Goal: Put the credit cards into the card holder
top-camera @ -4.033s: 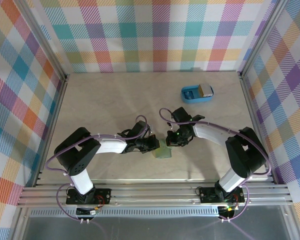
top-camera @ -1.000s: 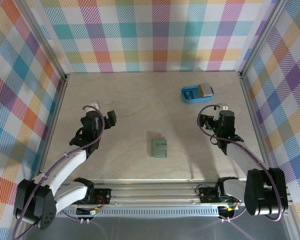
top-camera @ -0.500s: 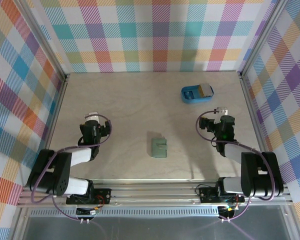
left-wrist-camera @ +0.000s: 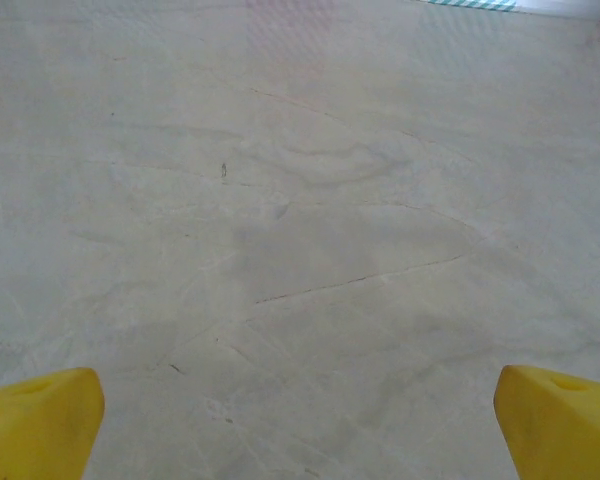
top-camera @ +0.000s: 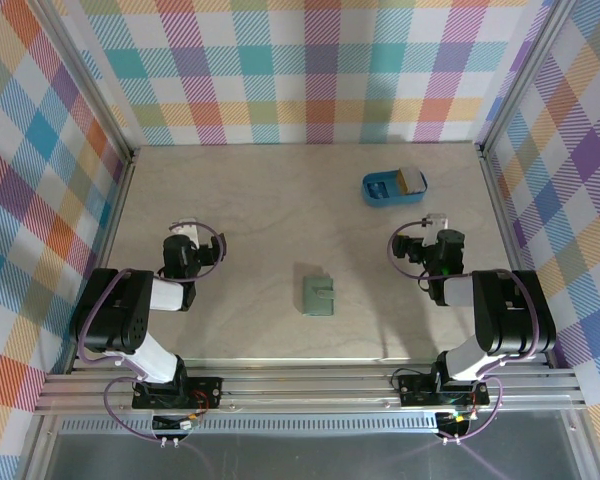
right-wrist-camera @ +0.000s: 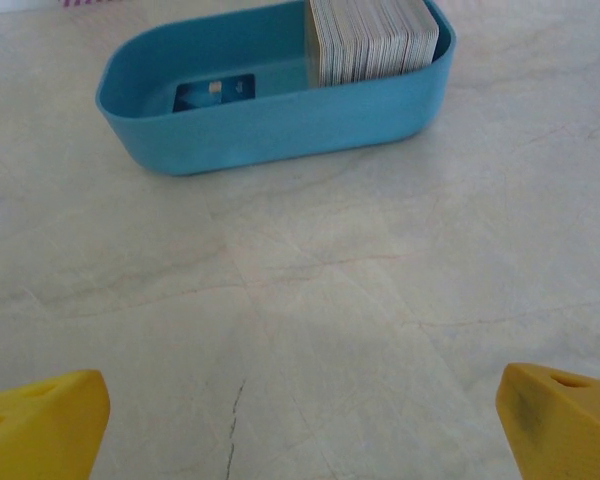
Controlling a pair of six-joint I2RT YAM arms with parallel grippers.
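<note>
So the card holder (top-camera: 319,294) sat flat near the middle of the table (top-camera: 240,200), roughly between the two arms and well apart from both. It was a small sage-green rectangle with a short paler tab at its right edge that looked like a clasp strap. From the overhead camera it was too small for me to tell what was tucked in there. The credit cards (right-wrist-camera: 372,40) were packed on edge as a tight stack at one end of the blue tray (right-wrist-camera: 280,110), thin grey-white edges lined up, and from above the stack looked tan. The tray was toward the far right of the table, well apart from the holder. One blue card (right-wrist-camera: 213,93) lay flat on the tray floor beside the stack, with a little pale mark on it, but any print was too small to read. The left gripper (top-camera: 187,248) was spread wide over bare tabletop with nothing between its yellow fingertips (left-wrist-camera: 40,425). The right gripper (right-wrist-camera: 300,420) was likewise spread wide and holding nothing, low over the table and pointed at the tray, near it but not touching.
</note>
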